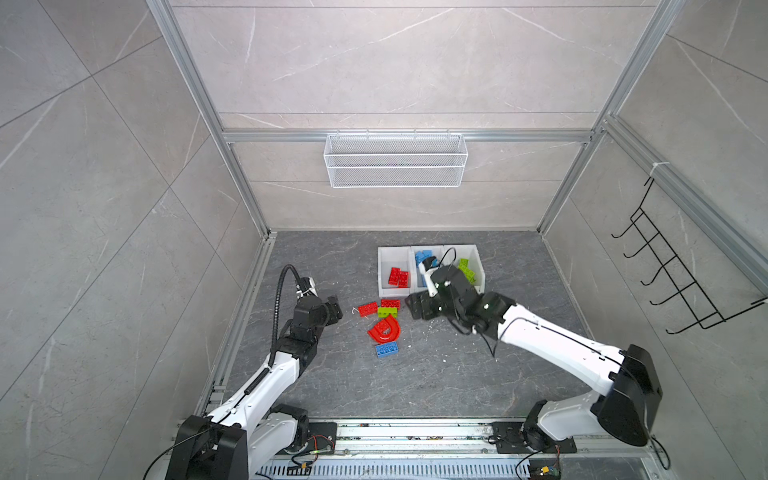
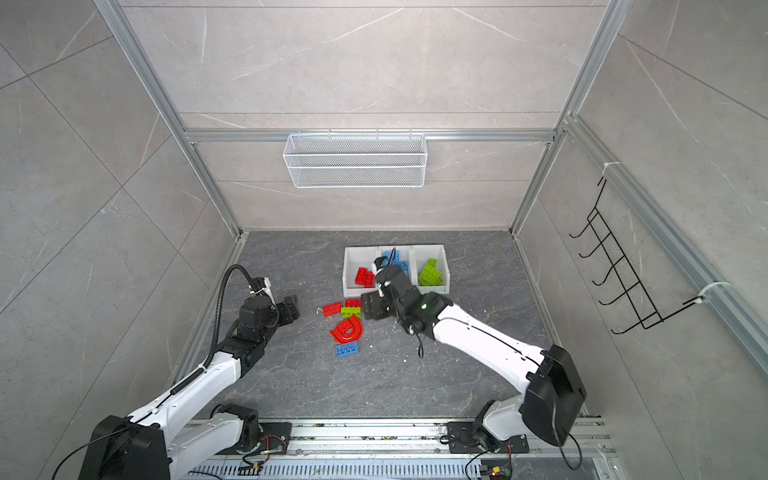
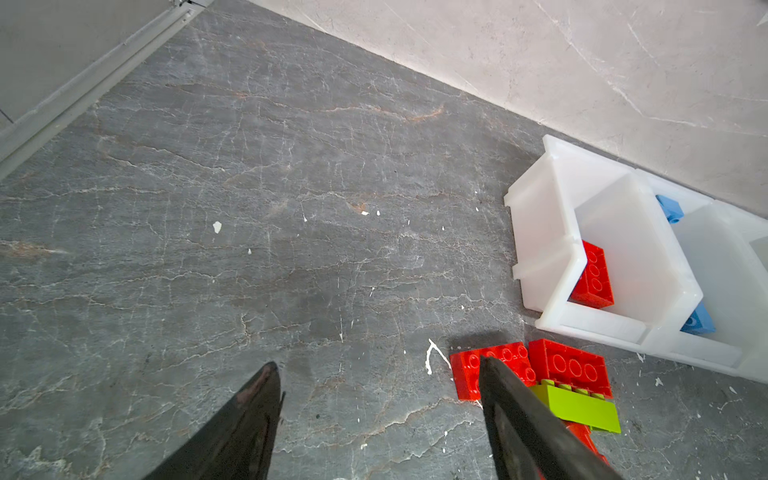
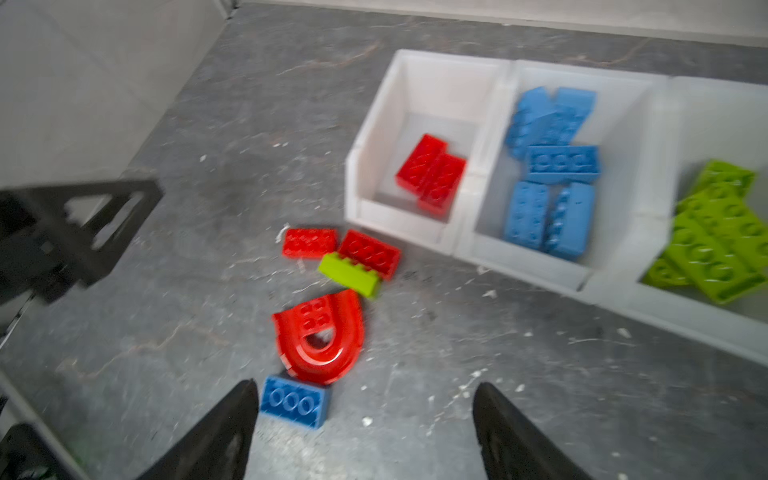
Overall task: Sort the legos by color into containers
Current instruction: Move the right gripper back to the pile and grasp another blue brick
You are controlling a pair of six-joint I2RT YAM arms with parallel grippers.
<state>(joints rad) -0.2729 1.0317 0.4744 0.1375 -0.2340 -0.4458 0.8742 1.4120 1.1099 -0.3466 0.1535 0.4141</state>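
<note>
Veined grey floor [image 3: 249,208] — studded plastic legos [image 4: 320,340], smooth white containers [image 4: 494,124] — left pincer [image 3: 378,363] and right pincer [image 4: 365,384] both gape, empty.

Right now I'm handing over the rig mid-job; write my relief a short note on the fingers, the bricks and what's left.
Left gripper: fingers open, empty. Right gripper: fingers open, empty.
Done: containers hold two binned reds, binned blues and binned greens, one colour per bin.
Left on the table: two loose reds, green brick, red arch, blue brick.
</note>
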